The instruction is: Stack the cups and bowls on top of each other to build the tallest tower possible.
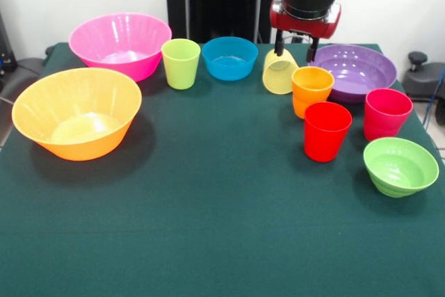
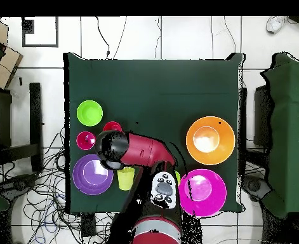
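Note:
My gripper (image 1: 294, 52) hangs open at the back right of the table, between the blue bowl (image 1: 230, 58) and the purple bowl (image 1: 356, 69). The pale yellow cup (image 1: 279, 72) (image 2: 126, 178) is tilted right under one finger (image 1: 278, 49); the other finger stands clear of the cup. The orange ribbed cup (image 1: 311, 89), red cup (image 1: 326, 130) (image 2: 112, 127) and pink-red cup (image 1: 386, 113) (image 2: 86, 140) stand upright in front of it. The light green bowl (image 1: 400, 165) (image 2: 89, 112) sits near the right edge. All pieces stand singly.
The large orange bowl (image 1: 76, 113) (image 2: 210, 140) and large pink bowl (image 1: 120, 44) (image 2: 202, 192) stand on the left, with the lime green cup (image 1: 181, 63) beside the pink one. In the overhead view the arm (image 2: 142, 151) covers the gripper, the orange cup and the blue bowl.

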